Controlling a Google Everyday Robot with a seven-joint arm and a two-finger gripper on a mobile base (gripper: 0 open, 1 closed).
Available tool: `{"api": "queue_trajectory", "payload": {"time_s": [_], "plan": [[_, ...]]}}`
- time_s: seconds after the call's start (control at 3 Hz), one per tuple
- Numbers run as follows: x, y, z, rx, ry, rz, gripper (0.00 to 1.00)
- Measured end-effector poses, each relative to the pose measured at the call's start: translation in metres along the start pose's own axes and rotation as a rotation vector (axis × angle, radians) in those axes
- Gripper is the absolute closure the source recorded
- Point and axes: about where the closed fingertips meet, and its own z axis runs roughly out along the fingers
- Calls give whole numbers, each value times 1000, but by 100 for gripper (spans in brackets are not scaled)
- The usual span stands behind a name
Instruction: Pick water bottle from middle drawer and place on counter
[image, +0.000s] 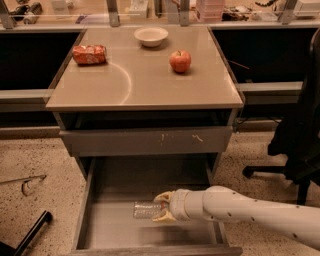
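Inside the middle drawer (112, 227): your water bottle (144, 210) is held on its side above the grey floor, toward the front and a little right of centre.
Gripper (159, 208): you are reaching in from the right, and the claw is clamping the bottle's right end, one finger behind it and one in front.
Arm (240, 207): your white arm is stretching in over the drawer's right wall from the lower right.
Counter (150, 90): it is carrying a crushed red can (90, 54) at the back left, a white bowl (151, 36) at the back middle and a red apple (180, 61) right of centre.
Upper drawer front (145, 141): it is sitting shut above the open drawer, showing pale scratches.
Beside the cabinet: a dark office chair (300, 140) is standing on the right.
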Motion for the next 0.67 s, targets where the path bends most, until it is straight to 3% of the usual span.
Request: {"api": "queue_trajectory", "payload": {"time_s": [0.33,0.67], "plan": [[-71,-11,-70,148,-25,-94,100],[-101,-18,-94,204,-45,-127,100]]}}
